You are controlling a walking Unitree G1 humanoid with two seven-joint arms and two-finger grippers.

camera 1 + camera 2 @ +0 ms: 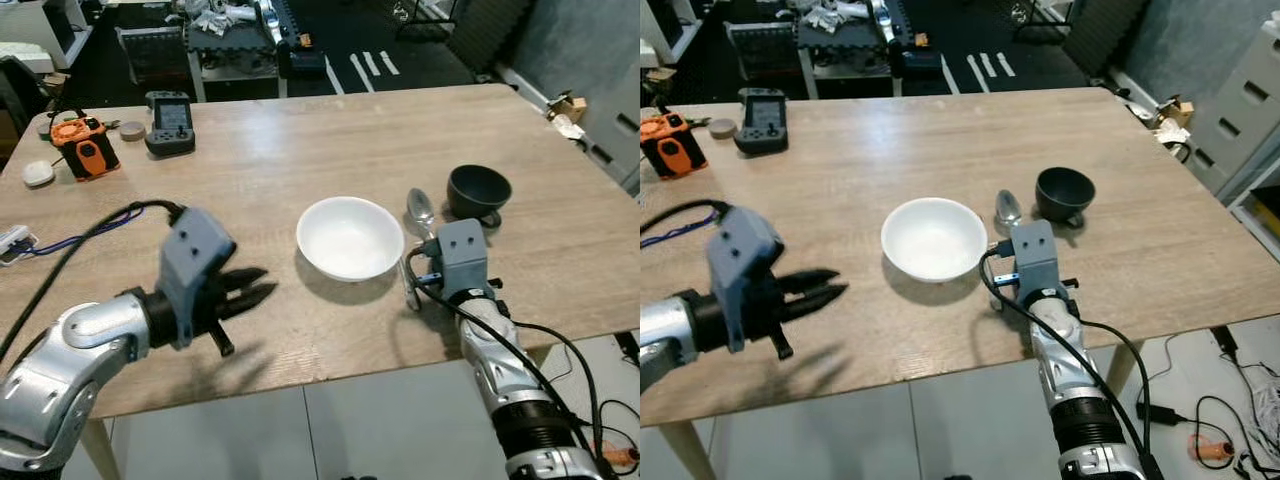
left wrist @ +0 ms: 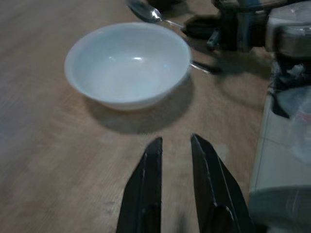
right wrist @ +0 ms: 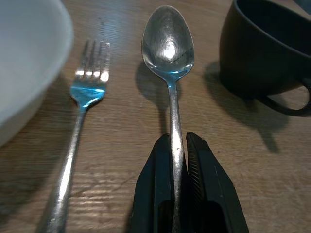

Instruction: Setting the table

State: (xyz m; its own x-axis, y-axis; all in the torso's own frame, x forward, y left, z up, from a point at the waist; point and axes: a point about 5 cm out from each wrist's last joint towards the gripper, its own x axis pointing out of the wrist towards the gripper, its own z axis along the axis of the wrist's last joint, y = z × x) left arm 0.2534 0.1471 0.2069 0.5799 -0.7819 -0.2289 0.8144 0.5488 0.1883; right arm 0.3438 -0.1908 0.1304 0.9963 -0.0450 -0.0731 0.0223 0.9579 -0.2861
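Note:
A white bowl [image 1: 350, 237] sits mid-table. Right of it lie a fork [image 3: 80, 121] and a silver spoon [image 3: 168, 46], side by side, tines and spoon bowl pointing away from me. My right gripper [image 3: 178, 138] is shut on the spoon's handle, with the spoon low on the wood. A black cup [image 1: 478, 190] stands just right of the spoon's head. My left gripper [image 1: 258, 288] hovers over the table left of the white bowl, pointing at it, open with a narrow gap and nothing between its fingers [image 2: 148, 179].
At the far left of the wooden table [image 1: 300, 140] lie an orange tool [image 1: 83, 145], a black handheld device [image 1: 170, 122], a white puck [image 1: 38, 173] and a blue cable [image 1: 60, 242]. The table's near edge runs just under both arms. Dark shelving stands behind.

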